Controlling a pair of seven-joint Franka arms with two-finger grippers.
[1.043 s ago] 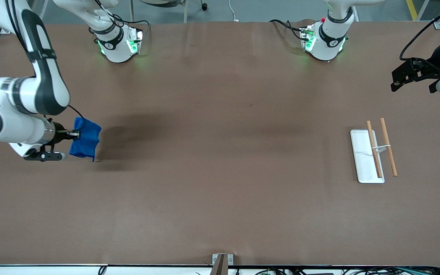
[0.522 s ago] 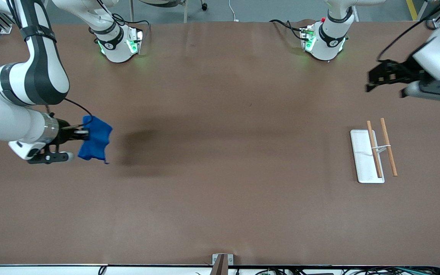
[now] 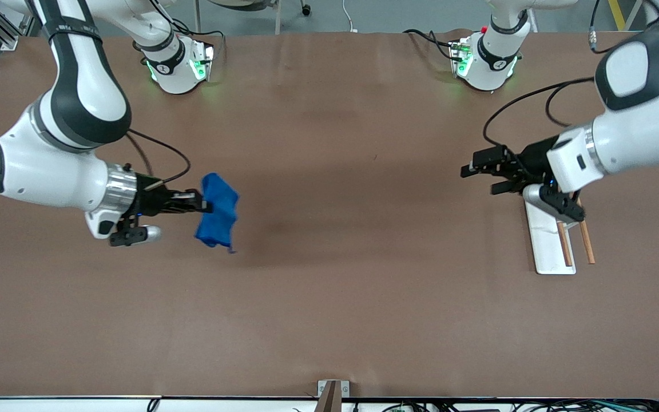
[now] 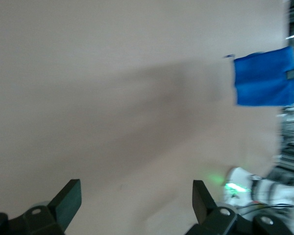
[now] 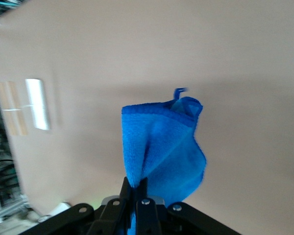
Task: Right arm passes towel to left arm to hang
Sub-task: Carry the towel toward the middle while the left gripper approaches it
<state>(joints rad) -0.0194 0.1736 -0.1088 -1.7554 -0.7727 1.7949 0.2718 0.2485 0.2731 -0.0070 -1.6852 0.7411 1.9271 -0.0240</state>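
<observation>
My right gripper (image 3: pixel 202 201) is shut on the bright blue towel (image 3: pixel 217 210) and holds it in the air over the table's right-arm end; the towel hangs bunched from the fingers. In the right wrist view the towel (image 5: pixel 161 144) rises from the closed fingers, its small loop at the top corner. My left gripper (image 3: pixel 469 174) is open and empty, held over the table beside the rack. In the left wrist view the open gripper (image 4: pixel 137 198) faces the towel (image 4: pixel 263 77) in the distance.
A white tray (image 3: pixel 544 240) with two wooden rods (image 3: pixel 586 243) on a wire stand, the hanging rack, lies toward the left arm's end, partly under the left wrist. Both arm bases stand at the table's back edge.
The right gripper has carried the towel toward the table's middle. The left arm has swung in from the table's end, its open gripper now pointing toward the towel.
</observation>
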